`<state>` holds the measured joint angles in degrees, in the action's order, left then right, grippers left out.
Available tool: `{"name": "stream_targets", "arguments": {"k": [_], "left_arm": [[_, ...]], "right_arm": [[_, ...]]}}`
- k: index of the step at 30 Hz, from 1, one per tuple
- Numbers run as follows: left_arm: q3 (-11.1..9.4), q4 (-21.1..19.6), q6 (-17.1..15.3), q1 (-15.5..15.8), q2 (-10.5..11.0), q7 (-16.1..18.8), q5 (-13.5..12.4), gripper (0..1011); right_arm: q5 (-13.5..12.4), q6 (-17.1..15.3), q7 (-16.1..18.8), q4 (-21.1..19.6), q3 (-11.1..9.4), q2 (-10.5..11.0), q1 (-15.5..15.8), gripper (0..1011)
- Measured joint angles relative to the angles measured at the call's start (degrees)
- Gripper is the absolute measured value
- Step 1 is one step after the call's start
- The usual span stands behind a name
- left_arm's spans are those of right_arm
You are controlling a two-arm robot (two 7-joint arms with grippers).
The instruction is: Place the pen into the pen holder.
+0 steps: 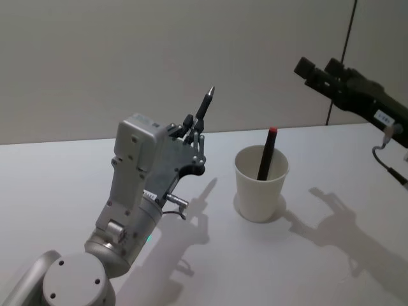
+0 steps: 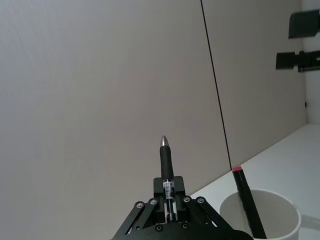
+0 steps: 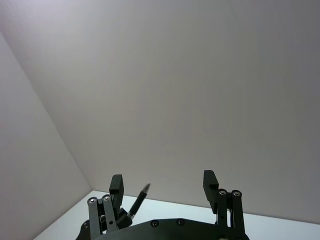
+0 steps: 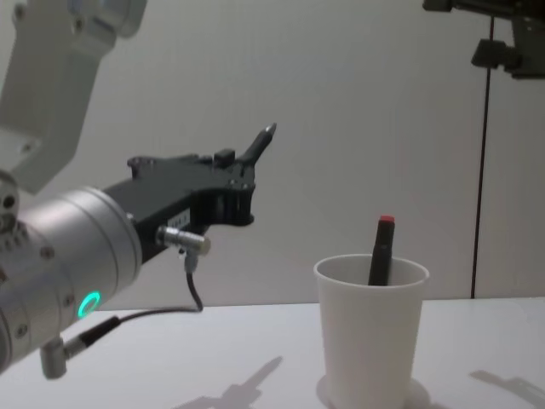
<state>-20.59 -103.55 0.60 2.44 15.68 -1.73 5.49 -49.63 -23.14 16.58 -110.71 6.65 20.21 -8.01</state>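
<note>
Head view: pen in air, left of cup

Left gripper (image 1: 197,131) clamped low on pen (image 1: 205,105), tip up, held above table (image 1: 64,178) and left of cup (image 1: 261,185), likely high to clear the rim. Cup holds a red-capped marker (image 1: 266,155). Right gripper (image 1: 317,70) parked high, fingers apart, out of the way.

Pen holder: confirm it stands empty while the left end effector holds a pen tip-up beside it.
Not empty. The head view shows that the pen holder already has a red-capped pen leaning inside it. The left end effector does hold a pen tip-up beside it.
</note>
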Motion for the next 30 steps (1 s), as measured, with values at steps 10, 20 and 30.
{"name": "stream_targets", "arguments": {"k": [10,20,30], "left_arm": [[-0.09,-2.11,0.05,0.07,-0.32,-0.81,-1.23,118],[-0.3,-3.18,-0.03,-0.13,-0.62,-1.82,-1.4,117],[-0.39,-3.62,-0.03,-0.25,-0.78,-2.28,-1.46,117]], "right_arm": [[-4.13,-1.04,-3.42,-0.83,-0.06,0.11,1.45,1004],[-11.4,-2.96,-6.25,-0.48,0.28,-1.07,1.82,1004],[-17.58,-4.64,-8.19,0.27,1.16,-2.48,1.82,1004]]}}
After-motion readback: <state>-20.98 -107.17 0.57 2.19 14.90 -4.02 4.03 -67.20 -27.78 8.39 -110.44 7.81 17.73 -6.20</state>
